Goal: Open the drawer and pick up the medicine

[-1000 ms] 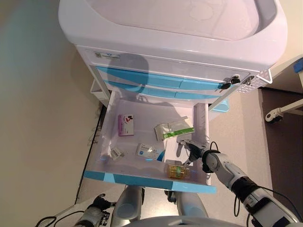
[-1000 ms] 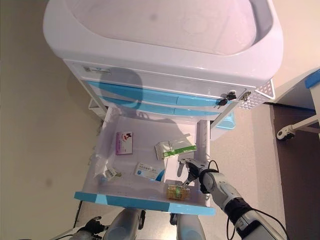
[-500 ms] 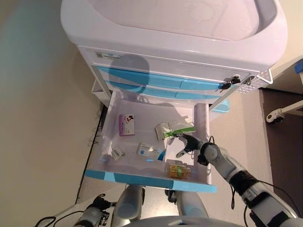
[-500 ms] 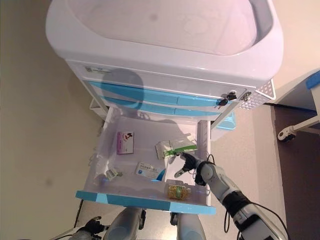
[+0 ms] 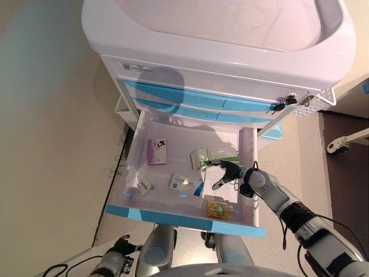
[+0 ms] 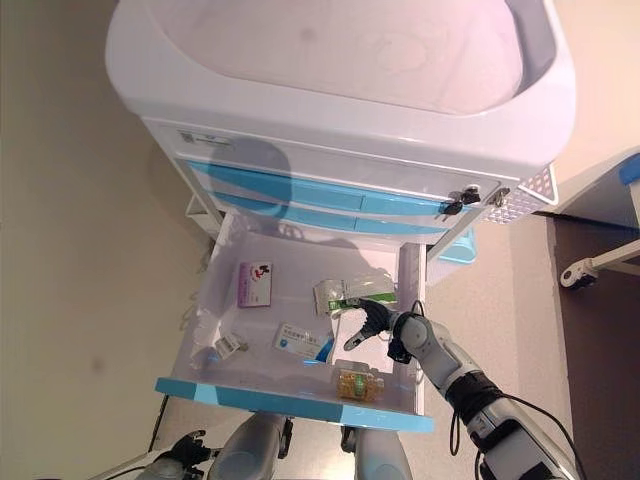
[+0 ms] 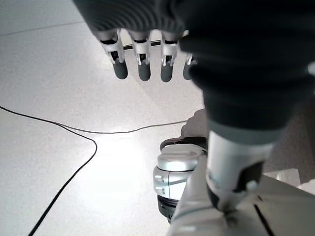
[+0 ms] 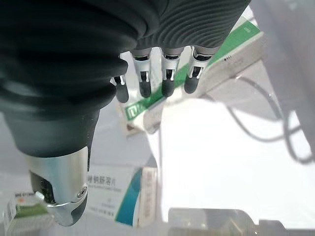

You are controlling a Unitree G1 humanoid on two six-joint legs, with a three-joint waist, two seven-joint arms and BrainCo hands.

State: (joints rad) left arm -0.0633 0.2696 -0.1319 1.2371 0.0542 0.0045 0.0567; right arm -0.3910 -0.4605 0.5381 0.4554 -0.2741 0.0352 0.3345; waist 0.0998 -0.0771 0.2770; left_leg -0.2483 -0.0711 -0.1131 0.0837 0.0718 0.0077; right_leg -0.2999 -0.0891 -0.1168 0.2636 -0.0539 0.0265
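Fingers [image 8: 168, 81] of the right hand [image 5: 230, 172] hang straight and slightly apart, holding nothing, poised over the near end of the white-and-green packet [image 5: 213, 156]; contact with it cannot be confirmed. Behind and above the fingers stands the white medical cart [image 5: 230, 63], its two upper blue-fronted drawers [image 5: 202, 99] closed. Around the fingers lies the open bottom drawer [image 5: 173, 218], pulled fully out, its right wall just beside the hand. Medicine is all inside this drawer: the white-and-green packet directly under the fingertips; a white-and-blue box [image 5: 184, 184] just to the robot's left of the fingers and slightly nearer; a pink box [image 5: 156, 151] well to the left, toward the back; a clear bottle of amber capsules [image 5: 218, 209] nearer the drawer front, close below the hand; a small white item [image 5: 143, 187] far left. Left hand [image 7: 147, 54] hangs over the floor, fingers straight, empty.
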